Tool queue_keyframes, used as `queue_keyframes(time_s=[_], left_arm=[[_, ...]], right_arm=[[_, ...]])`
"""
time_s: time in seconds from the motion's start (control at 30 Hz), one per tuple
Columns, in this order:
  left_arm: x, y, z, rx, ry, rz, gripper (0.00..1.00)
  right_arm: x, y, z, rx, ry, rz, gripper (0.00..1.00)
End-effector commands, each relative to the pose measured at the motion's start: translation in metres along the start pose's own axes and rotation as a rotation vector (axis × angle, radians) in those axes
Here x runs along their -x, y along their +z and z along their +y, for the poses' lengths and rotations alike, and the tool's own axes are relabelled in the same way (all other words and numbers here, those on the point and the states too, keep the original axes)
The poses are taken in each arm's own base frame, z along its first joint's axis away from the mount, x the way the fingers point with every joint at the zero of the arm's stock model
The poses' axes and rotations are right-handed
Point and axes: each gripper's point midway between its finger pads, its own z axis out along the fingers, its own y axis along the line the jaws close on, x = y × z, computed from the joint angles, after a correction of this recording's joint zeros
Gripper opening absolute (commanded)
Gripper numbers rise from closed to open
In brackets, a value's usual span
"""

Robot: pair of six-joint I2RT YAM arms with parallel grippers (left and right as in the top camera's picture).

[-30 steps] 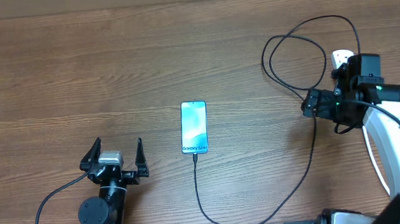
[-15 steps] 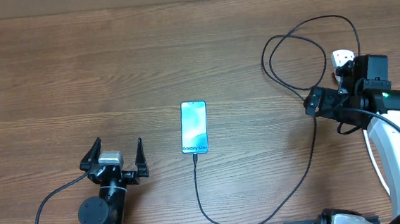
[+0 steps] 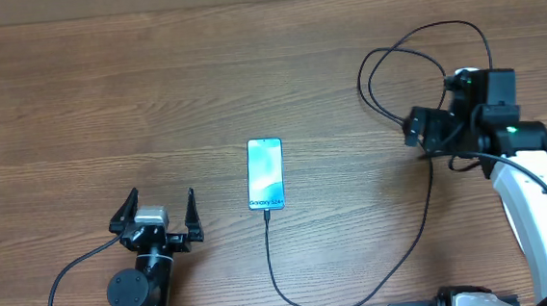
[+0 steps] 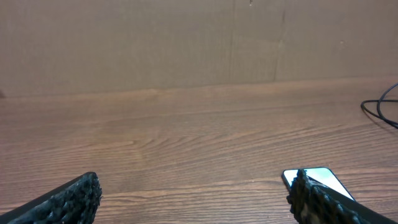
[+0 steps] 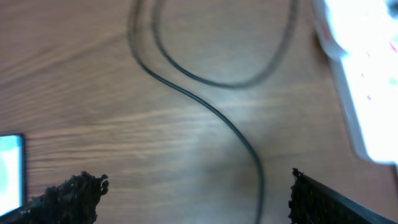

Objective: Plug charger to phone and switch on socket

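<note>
Your left gripper (image 3: 160, 199) sits at the near left of the table (image 3: 105, 88), jaws spread wide and holding nothing. The phone (image 3: 265, 174) lies flat, screen up, just right of it. The charger (image 3: 267, 255) meets the phone's near edge, then swings right and away in loops. The socket (image 5: 370, 87) lies at the far right. Your right gripper (image 5: 196, 190) hangs over those loops beside the socket, released and empty.

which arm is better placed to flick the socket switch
Right. The right tool, open, hangs just beside the socket, seen at the edge of its wrist view; the left tool sits by the phone, well away from it.
</note>
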Motion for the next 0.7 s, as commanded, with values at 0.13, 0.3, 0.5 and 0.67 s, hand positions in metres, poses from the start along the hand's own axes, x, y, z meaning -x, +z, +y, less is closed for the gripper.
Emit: queue_keyframes(time_s=[0.13, 0.3, 0.5, 0.67], left_arm=[[0.0, 0.0, 0.003, 0.012, 0.018, -0.004, 1.0], [0.0, 0.0, 0.003, 0.011, 0.018, -0.004, 0.99], [0.0, 0.0, 0.003, 0.012, 0.018, -0.004, 1.0], [0.0, 0.0, 0.003, 0.012, 0.018, -0.004, 1.0]], right_arm=[[0.017, -0.01, 0.042, 0.082, -0.1, -0.099, 1.0], [0.014, -0.013, 0.046, 0.094, -0.11, -0.097, 1.0], [-0.001, -0.013, 0.043, 0.098, -0.112, -0.116, 1.0], [-0.019, -0.002, 0.038, 0.103, -0.113, -0.139, 1.0]])
